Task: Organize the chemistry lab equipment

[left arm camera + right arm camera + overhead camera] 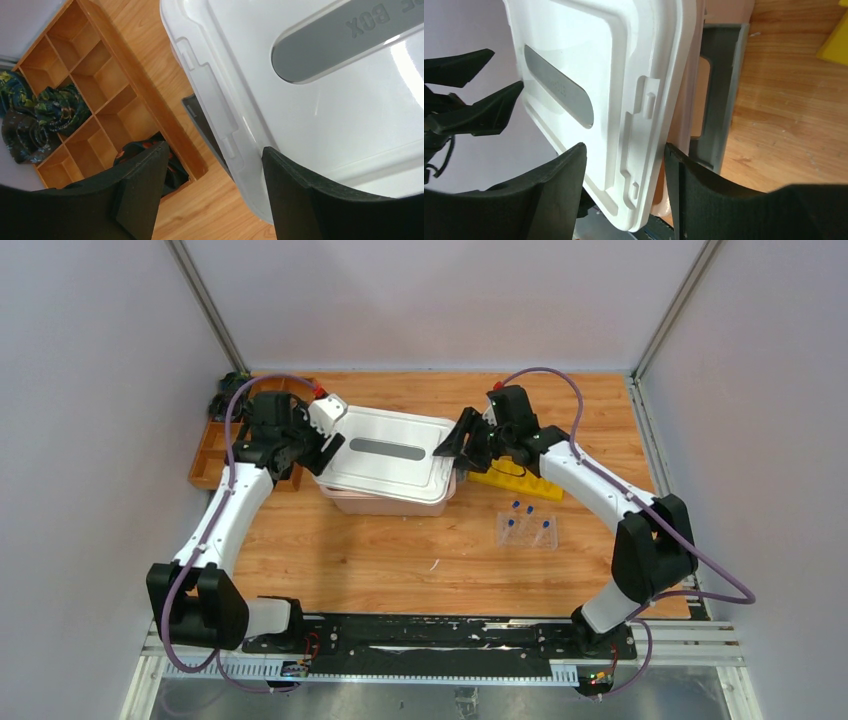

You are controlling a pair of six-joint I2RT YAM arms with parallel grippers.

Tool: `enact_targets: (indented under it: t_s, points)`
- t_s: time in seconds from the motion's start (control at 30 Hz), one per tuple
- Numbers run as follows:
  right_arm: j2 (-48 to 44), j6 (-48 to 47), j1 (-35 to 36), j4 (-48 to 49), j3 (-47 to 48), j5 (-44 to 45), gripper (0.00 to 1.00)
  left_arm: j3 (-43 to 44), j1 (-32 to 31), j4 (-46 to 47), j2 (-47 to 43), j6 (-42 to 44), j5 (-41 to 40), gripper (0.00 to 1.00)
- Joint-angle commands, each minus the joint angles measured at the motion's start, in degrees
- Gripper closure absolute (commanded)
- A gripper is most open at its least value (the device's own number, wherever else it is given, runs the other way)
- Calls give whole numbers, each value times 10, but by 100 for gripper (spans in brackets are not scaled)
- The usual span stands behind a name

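A white lid (pixel 390 450) lies a little askew on a pale pink box (pixel 392 503) at mid-table. My left gripper (pixel 322 448) is open at the lid's left end. In the left wrist view the gripper (pixel 215 148) has the lid's rim (pixel 215 115) beside its right finger. My right gripper (pixel 452 445) is open at the lid's right end, and the rim (pixel 644 125) stands loose between its fingers (pixel 624 147). A yellow holed rack (pixel 515 480) lies behind the right arm. A clear vial tray (pixel 527 531) holds small blue-capped vials (pixel 516 506).
A brown wooden compartment tray (pixel 212 455) sits at the far left with dark parts (pixel 30 120) in some cells. A grey latch (pixel 719 100) hangs on the box's right side. A small pale scrap (pixel 435 565) lies on the wood in front of the box.
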Motion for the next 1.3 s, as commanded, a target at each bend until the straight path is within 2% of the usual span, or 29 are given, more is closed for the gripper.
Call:
enact_targets:
  t_s: [0.0,0.27,0.7,1.13,1.27]
  points:
    - [30,-88,-5,-137,42,40,37,-8,4,26,-19,17,-15,27]
    - [37,-160,3,-260,125,133,38,28,12,11,-18,-10,9,26]
    - [54,-187,58,-274,206,210,42,47,60,10,4,-26,8,31]
    - [119,-199,68,-277,246,234,43,-10,60,24,-16,-25,39,31]
    - [128,-211,67,-279,252,268,44,-24,61,19,-23,-21,50,31]
